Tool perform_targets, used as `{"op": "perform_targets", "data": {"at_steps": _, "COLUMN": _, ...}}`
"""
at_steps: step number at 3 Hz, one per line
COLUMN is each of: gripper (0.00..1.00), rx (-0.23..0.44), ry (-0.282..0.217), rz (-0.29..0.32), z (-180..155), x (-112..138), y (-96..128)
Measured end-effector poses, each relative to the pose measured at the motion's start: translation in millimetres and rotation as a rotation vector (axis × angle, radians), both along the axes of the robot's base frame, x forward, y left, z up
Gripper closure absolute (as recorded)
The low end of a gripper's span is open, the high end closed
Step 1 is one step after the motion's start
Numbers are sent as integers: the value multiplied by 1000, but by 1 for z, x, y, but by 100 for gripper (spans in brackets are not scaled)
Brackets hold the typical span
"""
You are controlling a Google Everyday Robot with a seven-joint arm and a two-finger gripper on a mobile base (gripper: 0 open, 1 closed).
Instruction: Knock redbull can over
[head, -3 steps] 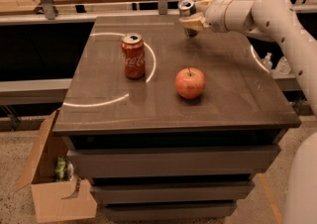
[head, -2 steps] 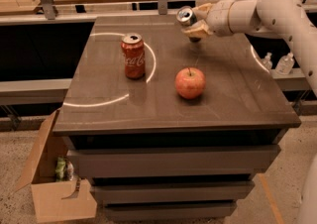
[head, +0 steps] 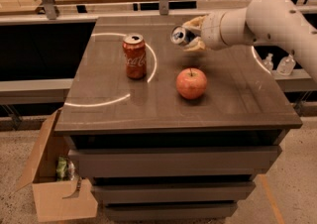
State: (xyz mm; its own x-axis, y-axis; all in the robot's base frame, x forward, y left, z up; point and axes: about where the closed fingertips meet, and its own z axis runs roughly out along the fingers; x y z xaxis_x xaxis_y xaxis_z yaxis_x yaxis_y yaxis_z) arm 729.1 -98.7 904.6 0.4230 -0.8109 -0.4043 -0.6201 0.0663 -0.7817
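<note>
The redbull can is tipped over sideways above the back middle of the table, its silver top facing left. It sits between the two tan fingers of my gripper, which reaches in from the right on the white arm and is shut on the can. The can's blue-and-silver body is mostly hidden by the fingers. The can is held clear of the tabletop.
A red Coca-Cola can stands upright left of the gripper. A red apple lies just in front of the gripper. The grey table has drawers below. An open cardboard box sits on the floor at the left.
The gripper and the can have shifted left and nearer the apple. The can has tipped further, from leaning to nearly sideways with its top facing left.
</note>
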Motion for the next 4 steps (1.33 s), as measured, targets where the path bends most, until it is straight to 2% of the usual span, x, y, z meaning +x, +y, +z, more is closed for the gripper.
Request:
{"op": "perform_targets", "data": {"at_steps": 1, "gripper": 75, "rx": -74, "ry": -53, "rz": -8, "z": -11, "x": 0, "y": -4}}
{"op": "perform_targets", "data": {"at_steps": 2, "gripper": 45, "rx": -147, "ry": -58, "rz": -21, "z": -32, "x": 11, "y": -15}}
{"op": "perform_targets", "data": {"at_steps": 3, "gripper": 22, "rx": -172, "ry": -50, "rz": -31, "z": -41, "x": 16, "y": -20}}
{"op": "perform_targets", "data": {"at_steps": 4, "gripper": 0, "rx": -115, "ry": -24, "rz": -66, "z": -39, "x": 19, "y": -25}}
